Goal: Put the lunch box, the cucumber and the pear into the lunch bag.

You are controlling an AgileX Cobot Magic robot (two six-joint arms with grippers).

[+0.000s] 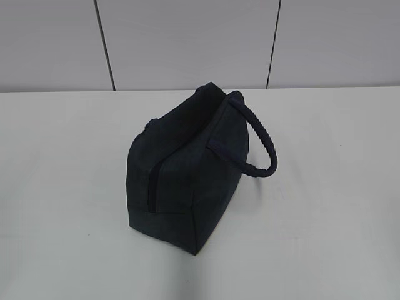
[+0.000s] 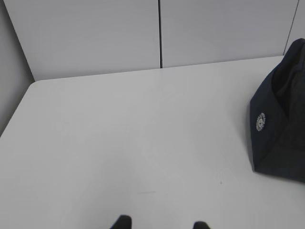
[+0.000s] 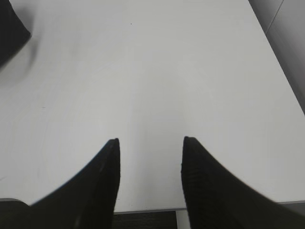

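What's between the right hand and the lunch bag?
Nothing: in the right wrist view only bare white table lies between the open right hand and the lunch bag at top left.

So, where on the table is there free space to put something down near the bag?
The white table lies bare left of the lunch bag, out to the rounded corner by the wall panels. It is also bare right of the bag, past the handle, and in front. Nothing is crowded. The left gripper and right gripper hang open over bare table.
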